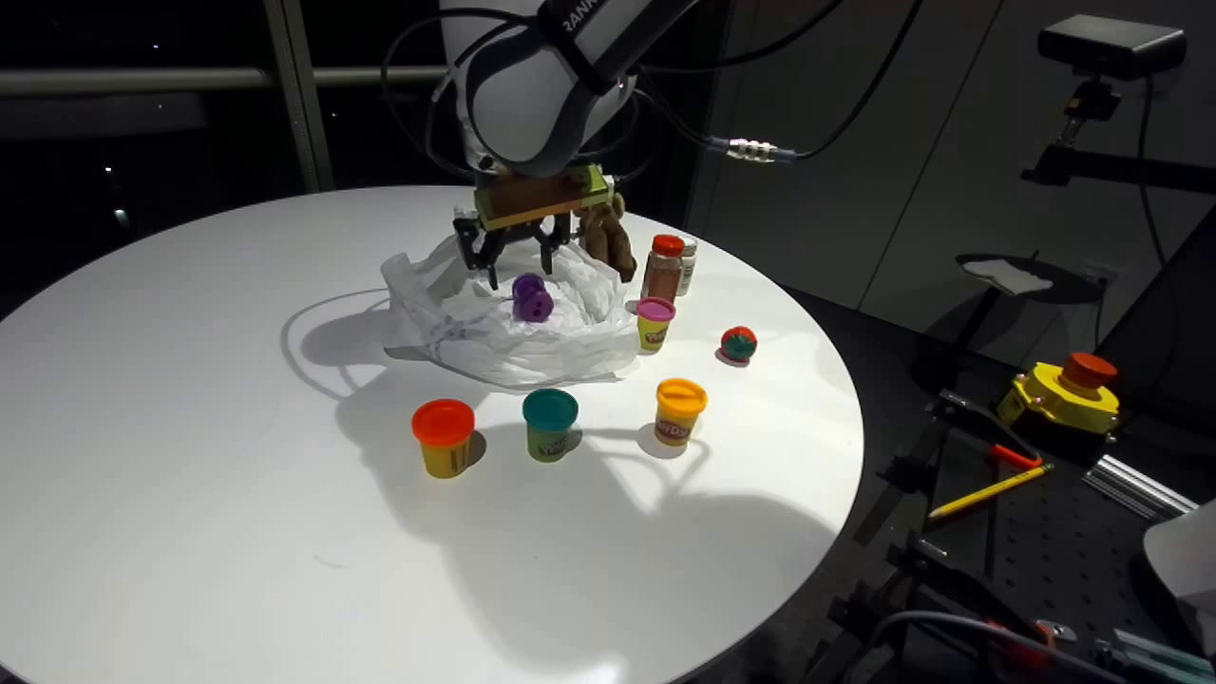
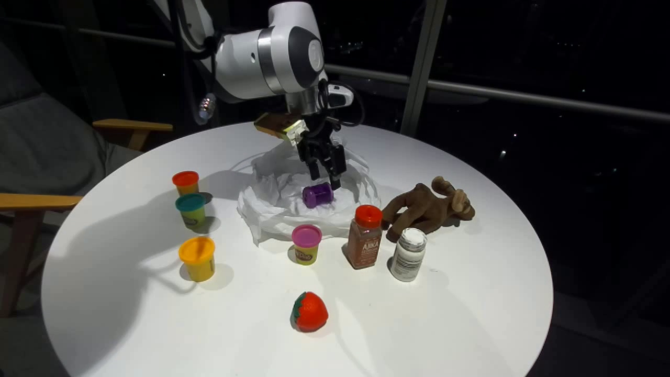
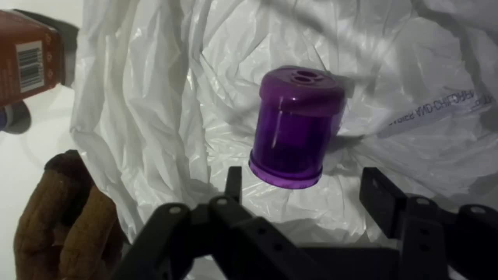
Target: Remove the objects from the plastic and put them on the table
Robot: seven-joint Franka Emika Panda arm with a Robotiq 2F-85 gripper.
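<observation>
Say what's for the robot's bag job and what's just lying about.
For the job: gripper, purple container, plastic bag, white table; probably brown plush animal, Play-Doh tubs.

Not part of it: yellow pencil, yellow-and-red button device, chair.

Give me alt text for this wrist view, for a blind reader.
A purple two-holed container, perhaps a pencil sharpener, lies on its side in a crumpled white plastic bag, the nearby gripper open and empty. At left, outside the bag, are part of a brown plush animal and a reddish-brown barcoded bottle on the table.
</observation>
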